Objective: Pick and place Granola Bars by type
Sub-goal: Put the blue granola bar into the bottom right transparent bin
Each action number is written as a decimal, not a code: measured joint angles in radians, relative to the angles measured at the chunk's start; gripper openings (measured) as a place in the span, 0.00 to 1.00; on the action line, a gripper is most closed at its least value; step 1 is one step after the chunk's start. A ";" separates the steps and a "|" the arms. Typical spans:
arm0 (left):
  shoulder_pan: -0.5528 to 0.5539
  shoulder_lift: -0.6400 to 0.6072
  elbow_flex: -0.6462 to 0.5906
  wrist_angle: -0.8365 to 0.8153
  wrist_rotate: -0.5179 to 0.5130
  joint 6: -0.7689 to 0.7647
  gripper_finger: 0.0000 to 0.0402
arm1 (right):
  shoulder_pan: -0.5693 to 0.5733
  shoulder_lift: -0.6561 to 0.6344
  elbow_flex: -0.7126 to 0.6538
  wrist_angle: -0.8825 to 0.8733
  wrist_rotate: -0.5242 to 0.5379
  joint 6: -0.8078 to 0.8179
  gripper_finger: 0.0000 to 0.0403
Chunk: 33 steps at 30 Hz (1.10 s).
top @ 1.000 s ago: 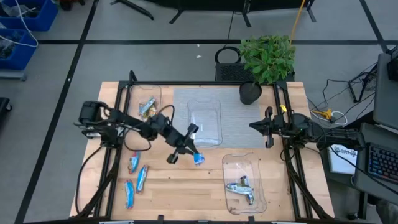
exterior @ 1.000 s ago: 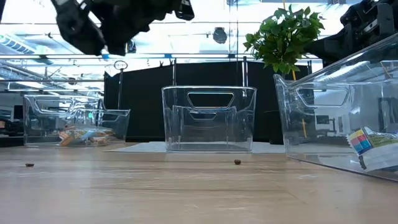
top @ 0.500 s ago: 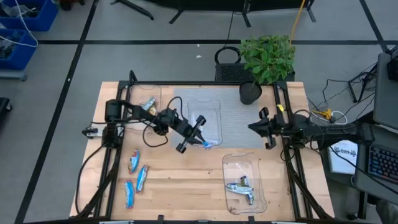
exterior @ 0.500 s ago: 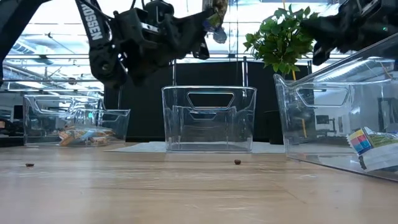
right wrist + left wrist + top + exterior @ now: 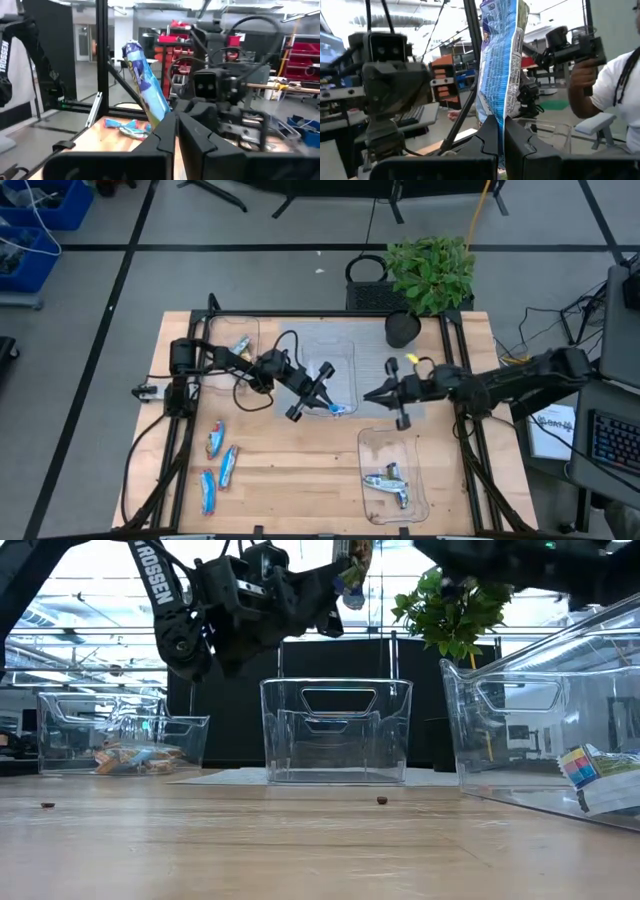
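My left gripper (image 5: 328,404) hangs in the air over the near edge of the middle clear tray (image 5: 331,346), shut on a shiny blue granola bar (image 5: 341,409). My right gripper (image 5: 368,394), shut on nothing, reaches in from the table's right and points at the held bar, a short gap away. Three more blue bars (image 5: 217,440) lie flat on the wood near the left edge. Tan bars (image 5: 238,350) lie in the far-left tray. Silver-grey bars (image 5: 388,483) lie in the near-right tray. My left gripper pinches the blue bar by its lower end (image 5: 496,116) between the two fingers (image 5: 487,134). The fingers come roughly level, pointing toward the table's right. The rest of the bar sticks out past the fingertips (image 5: 356,558), lifted clear of table and trays.
A potted plant (image 5: 428,275) stands at the far edge, right of the middle tray. The near-right tray wall (image 5: 520,730) rises close in the low view. A person in a white shirt (image 5: 610,95) shows beyond the table. Bare wood lies between the blue bars and the near-right tray.
My left gripper has carried the blue bar down and toward the far-right, from over the bare wood to the middle tray's near edge. My right arm has stretched toward the table's left, bringing its gripper close to the held bar.
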 joint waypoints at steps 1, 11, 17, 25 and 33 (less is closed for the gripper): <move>0.002 0.000 0.000 -0.007 0.006 0.002 0.02 | 0.006 0.036 0.023 0.007 0.000 -0.009 0.04; 0.000 0.000 0.000 -0.039 0.029 0.016 0.02 | 0.031 0.202 0.150 -0.002 -0.056 -0.072 0.26; 0.002 0.000 0.000 -0.052 0.038 0.015 0.02 | 0.034 0.201 0.159 0.049 -0.078 -0.034 0.47; 0.002 0.000 0.000 -0.083 0.022 0.037 0.02 | 0.034 0.215 0.182 0.073 -0.076 -0.027 0.54; 0.002 0.000 0.000 -0.089 0.022 0.042 0.02 | 0.038 0.297 0.232 0.073 -0.083 -0.022 0.51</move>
